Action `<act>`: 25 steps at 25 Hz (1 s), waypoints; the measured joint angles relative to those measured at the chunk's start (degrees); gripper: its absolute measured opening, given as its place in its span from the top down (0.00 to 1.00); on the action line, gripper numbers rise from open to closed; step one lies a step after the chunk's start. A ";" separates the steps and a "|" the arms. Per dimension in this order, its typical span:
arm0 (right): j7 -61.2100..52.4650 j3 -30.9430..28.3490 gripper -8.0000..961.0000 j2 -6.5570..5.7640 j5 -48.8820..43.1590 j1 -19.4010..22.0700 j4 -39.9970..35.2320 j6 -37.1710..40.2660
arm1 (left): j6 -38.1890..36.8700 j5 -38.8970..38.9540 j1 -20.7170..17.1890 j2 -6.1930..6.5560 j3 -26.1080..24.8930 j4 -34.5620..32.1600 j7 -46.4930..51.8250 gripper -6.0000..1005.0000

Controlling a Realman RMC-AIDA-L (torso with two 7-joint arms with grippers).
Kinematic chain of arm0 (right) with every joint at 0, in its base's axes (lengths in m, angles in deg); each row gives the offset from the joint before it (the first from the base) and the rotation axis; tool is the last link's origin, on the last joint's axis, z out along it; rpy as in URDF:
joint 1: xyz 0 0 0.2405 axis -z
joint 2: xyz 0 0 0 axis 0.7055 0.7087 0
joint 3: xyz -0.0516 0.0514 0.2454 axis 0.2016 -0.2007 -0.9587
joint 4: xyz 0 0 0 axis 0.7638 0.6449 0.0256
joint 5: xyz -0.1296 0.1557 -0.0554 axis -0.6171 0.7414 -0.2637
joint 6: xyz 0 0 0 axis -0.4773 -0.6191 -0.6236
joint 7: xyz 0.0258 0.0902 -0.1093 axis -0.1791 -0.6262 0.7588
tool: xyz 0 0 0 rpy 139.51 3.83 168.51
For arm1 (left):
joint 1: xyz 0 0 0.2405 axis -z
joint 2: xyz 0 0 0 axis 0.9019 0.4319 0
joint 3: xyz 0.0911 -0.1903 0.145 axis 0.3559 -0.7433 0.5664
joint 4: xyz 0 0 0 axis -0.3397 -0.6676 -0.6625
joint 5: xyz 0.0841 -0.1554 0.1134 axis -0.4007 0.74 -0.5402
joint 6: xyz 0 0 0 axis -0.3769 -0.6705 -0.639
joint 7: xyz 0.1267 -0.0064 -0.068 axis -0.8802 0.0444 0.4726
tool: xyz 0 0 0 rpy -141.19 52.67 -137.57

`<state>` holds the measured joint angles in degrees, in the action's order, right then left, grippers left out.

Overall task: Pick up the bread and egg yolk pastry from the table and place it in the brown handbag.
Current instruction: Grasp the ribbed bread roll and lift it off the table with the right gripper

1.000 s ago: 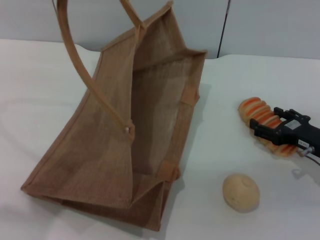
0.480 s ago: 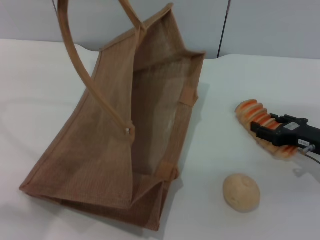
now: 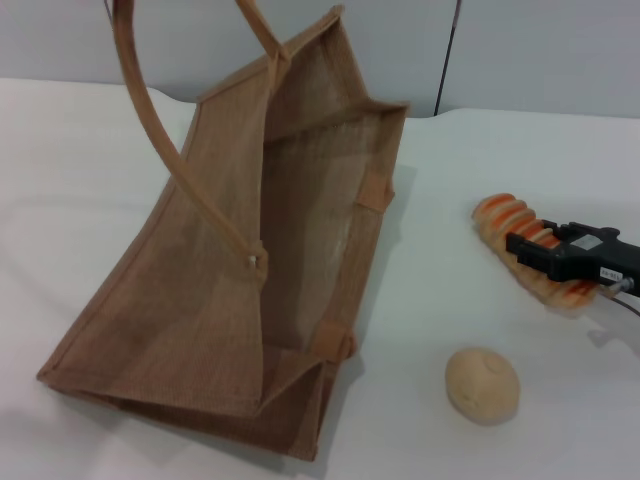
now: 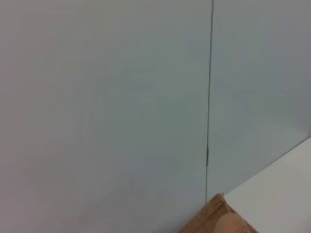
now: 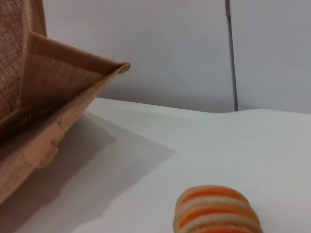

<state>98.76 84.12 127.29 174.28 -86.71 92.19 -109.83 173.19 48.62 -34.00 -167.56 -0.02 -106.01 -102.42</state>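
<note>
Black right gripper fingers closing on bread (near table edge), brown handbag well apart

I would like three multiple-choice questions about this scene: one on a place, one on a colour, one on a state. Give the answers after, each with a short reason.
1. Where does the egg yolk pastry lie?
A. inside the brown handbag
B. on the table, nearer the camera than the bread
C. on top of the bread

2. What colour are the bread's stripes?
A. green
B. blue
C. orange-red

3. What is the right gripper doing?
A. hanging above the bag's opening
B. sitting across the bread
C. carrying the pastry

Answers: B, it rests alone on the white top; C, orange-red bands cross the loaf; B, its black body overlaps the loaf.
</note>
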 joint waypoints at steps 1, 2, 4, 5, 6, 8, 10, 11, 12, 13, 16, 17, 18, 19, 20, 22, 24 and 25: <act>0.00 0.01 0.36 -0.01 0.00 -0.11 -0.01 -0.11 | 0.01 0.00 0.00 0.00 -0.02 -0.01 0.00 0.88; 0.00 0.01 0.37 -0.01 0.00 -0.11 -0.01 -0.11 | 0.02 0.00 0.00 0.00 -0.02 -0.02 0.00 0.88; -0.03 0.01 0.39 -0.02 0.00 -0.21 -0.02 -0.16 | 0.03 0.00 0.00 0.00 -0.04 -0.02 0.00 0.88; -0.05 0.01 0.40 -0.02 0.00 -0.26 -0.02 -0.20 | 0.03 0.00 0.00 0.00 -0.04 -0.03 0.00 0.88; -0.07 0.01 0.41 -0.02 0.00 -0.32 -0.02 -0.27 | 0.03 0.00 0.00 0.00 -0.05 -0.04 0.00 0.88; -0.12 0.01 0.43 -0.02 0.00 -0.39 -0.02 -0.62 | 0.03 0.00 0.00 0.00 -0.06 -0.06 0.00 0.88; -0.30 0.01 0.44 -0.04 0.00 -0.47 -0.02 -0.83 | 0.03 0.00 0.00 0.00 -0.06 -0.06 0.00 0.88; -0.43 0.01 0.46 -0.09 0.00 -0.50 -0.02 -0.86 | 0.03 0.03 0.00 0.00 -0.06 -0.07 -0.01 0.88; -0.55 0.01 0.47 -0.14 0.00 -0.57 -0.02 -0.89 | 0.03 0.08 0.00 0.00 -0.06 -0.08 -0.02 0.88; -0.65 0.01 0.48 -0.18 0.01 -0.64 -0.02 -1.00 | 0.03 0.13 0.00 0.00 -0.06 -0.08 -0.04 0.88; -0.72 0.01 0.51 -0.28 0.02 -0.95 -0.02 -2.01 | 0.03 0.24 0.00 0.00 -0.06 -0.09 -0.13 0.88; -0.73 0.01 0.51 -0.41 0.03 -1.03 -0.02 -2.34 | 0.03 0.22 0.00 0.00 -0.06 -0.08 -0.15 0.88; -0.76 0.01 0.52 -0.51 0.03 -1.09 -0.02 -2.52 | 0.03 0.20 0.00 0.00 -0.06 -0.08 -0.17 0.88; -0.81 0.01 0.53 -0.63 0.04 -1.13 -0.02 -2.63 | 0.01 0.18 0.00 0.00 -0.06 -0.09 -0.19 0.88; -0.87 0.01 0.54 -0.65 0.05 -1.15 -0.02 -2.84 | 0.00 0.18 0.00 0.00 -0.06 -0.09 -0.21 0.88; -0.91 0.01 0.55 -0.65 0.09 -1.16 -0.02 -3.36 | -0.02 0.24 0.02 0.00 -0.06 -0.08 -0.29 0.88; -0.92 0.00 0.57 -0.66 0.28 -1.17 -0.02 -4.09 | -0.06 0.25 0.03 0.00 -0.06 -0.08 -0.32 0.88; -0.93 -0.08 0.57 -0.75 0.39 -1.16 -0.02 -4.87 | -0.10 0.25 0.04 0.00 -0.05 -0.08 -0.35 0.88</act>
<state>97.83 84.04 126.55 174.67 -87.88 92.17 -114.70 173.10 48.87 -33.97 -167.55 -0.07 -106.09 -102.77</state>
